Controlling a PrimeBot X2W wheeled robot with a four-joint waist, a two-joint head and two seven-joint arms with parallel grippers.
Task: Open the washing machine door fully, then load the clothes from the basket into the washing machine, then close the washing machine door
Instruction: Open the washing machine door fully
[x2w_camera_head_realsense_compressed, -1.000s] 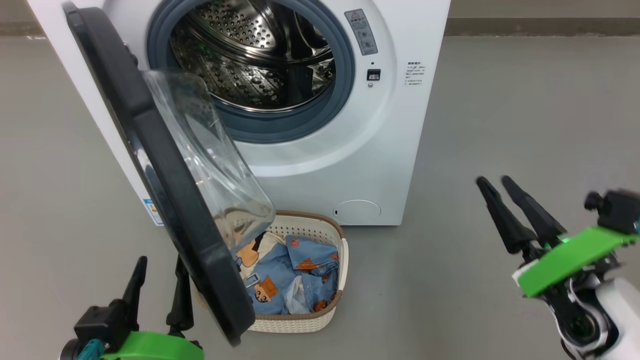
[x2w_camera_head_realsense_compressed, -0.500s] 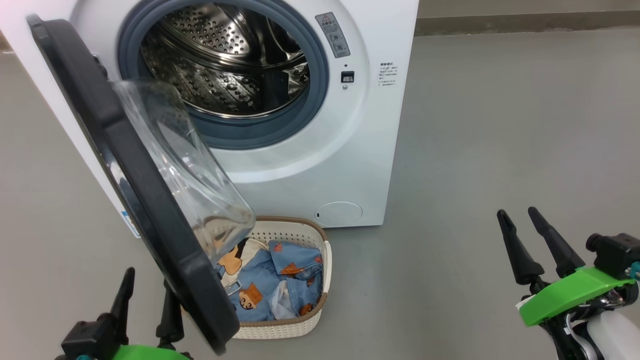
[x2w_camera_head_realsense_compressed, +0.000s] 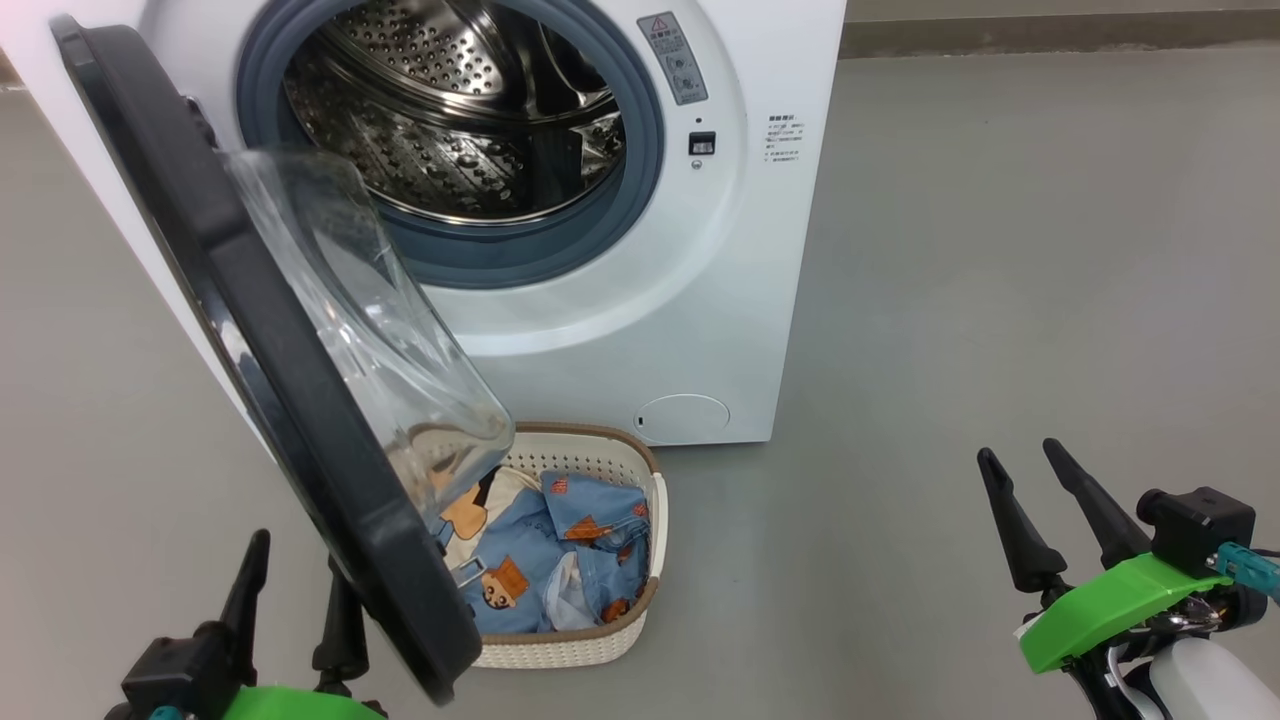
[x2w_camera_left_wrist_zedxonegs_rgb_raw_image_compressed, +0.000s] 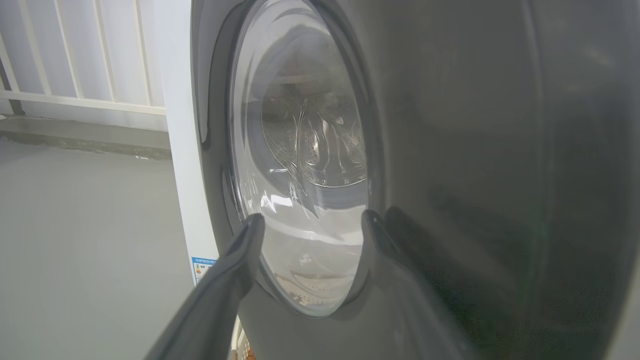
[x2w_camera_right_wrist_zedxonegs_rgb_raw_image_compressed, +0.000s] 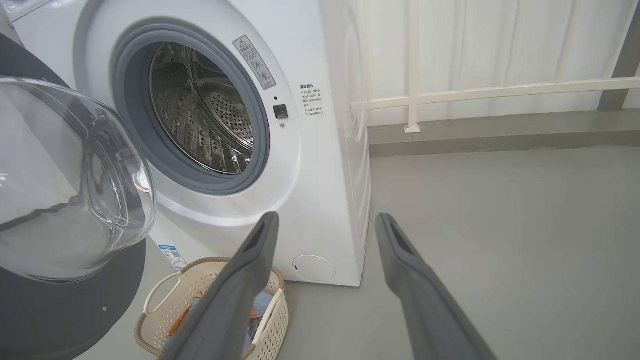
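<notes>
The washing machine (x2w_camera_head_realsense_compressed: 700, 330) stands with its steel drum (x2w_camera_head_realsense_compressed: 470, 120) exposed. The washing machine door (x2w_camera_head_realsense_compressed: 270, 330) hangs open to the left, edge-on to me, its glass bowl (x2w_camera_head_realsense_compressed: 370, 330) bulging over the basket (x2w_camera_head_realsense_compressed: 560, 650). The clothes (x2w_camera_head_realsense_compressed: 560, 560), blue with orange figures, lie in the basket on the floor under the door. My left gripper (x2w_camera_head_realsense_compressed: 298, 560) is open just behind the door's lower rim, facing its outer side (x2w_camera_left_wrist_zedxonegs_rgb_raw_image_compressed: 450, 150). My right gripper (x2w_camera_head_realsense_compressed: 1018, 452) is open over bare floor, well right of the basket (x2w_camera_right_wrist_zedxonegs_rgb_raw_image_compressed: 160, 295).
Grey floor (x2w_camera_head_realsense_compressed: 1000, 250) stretches wide to the right of the machine. A white railing (x2w_camera_right_wrist_zedxonegs_rgb_raw_image_compressed: 475, 92) with pale curtains runs along the back wall. The door's lower rim hangs over the basket's left half.
The camera has shifted a little. My right gripper has dropped lower and drawn back toward me. The door, the basket and my left gripper stay as they were.
</notes>
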